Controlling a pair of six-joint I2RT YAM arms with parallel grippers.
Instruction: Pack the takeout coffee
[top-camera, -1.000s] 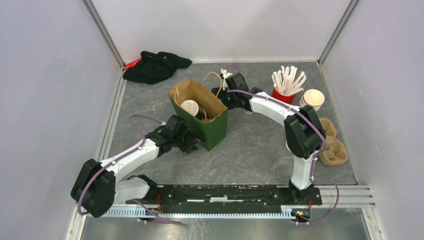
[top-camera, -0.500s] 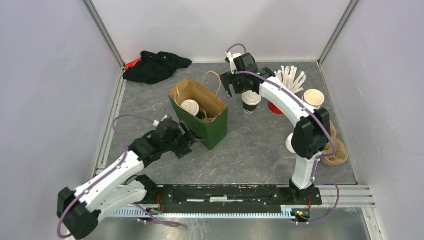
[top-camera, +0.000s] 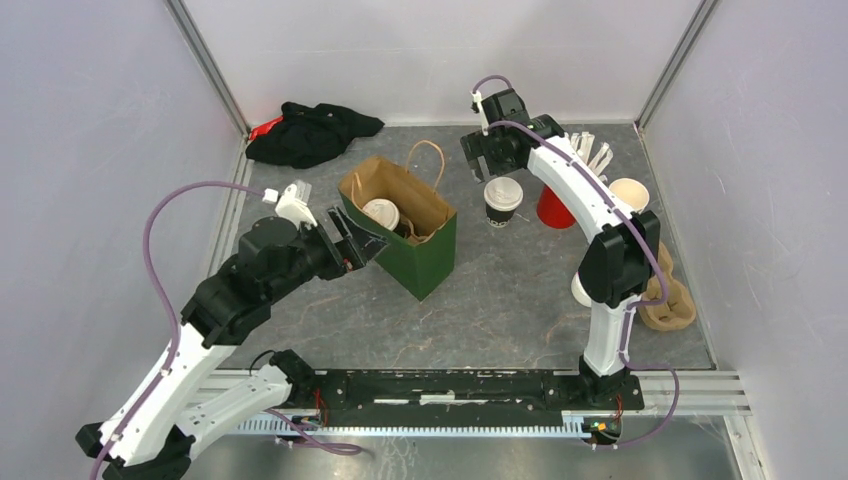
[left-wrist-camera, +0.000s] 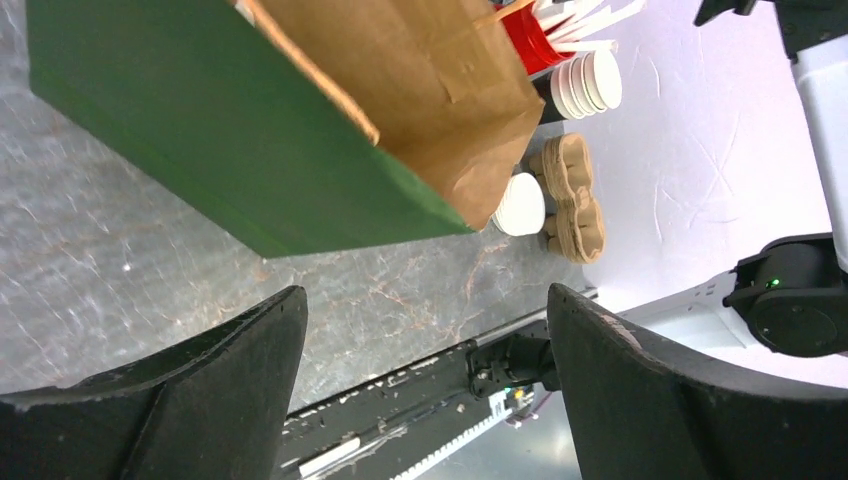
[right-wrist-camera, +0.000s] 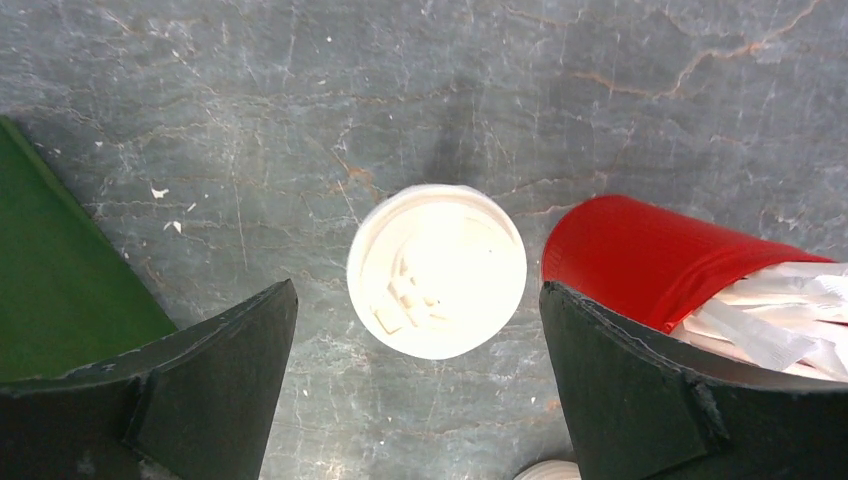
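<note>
One lidded dark coffee cup (top-camera: 381, 212) stands inside the green paper bag (top-camera: 420, 262), whose inside is brown. The second lidded cup (top-camera: 502, 201) stands on the table right of the bag. My right gripper (top-camera: 489, 165) hangs open just behind and above it. In the right wrist view its white lid (right-wrist-camera: 437, 270) lies between my open fingers, with the gripper (right-wrist-camera: 417, 292) well above it and not touching. My left gripper (top-camera: 354, 246) is open and empty at the bag's left side. In the left wrist view the gripper (left-wrist-camera: 428, 292) looks past the bag's green wall (left-wrist-camera: 220, 140).
A red cup of white sticks (top-camera: 553, 207) stands close right of the free cup. A stack of lidless cups (top-camera: 628, 194), a cardboard carrier (top-camera: 668, 292) and a loose white lid (top-camera: 579, 290) lie at the right. Black cloth (top-camera: 310, 131) lies at the back left.
My right gripper moved right and back from the bag, and the second lidded cup now shows on the table below it. My left arm rose at the bag's near-left side.
</note>
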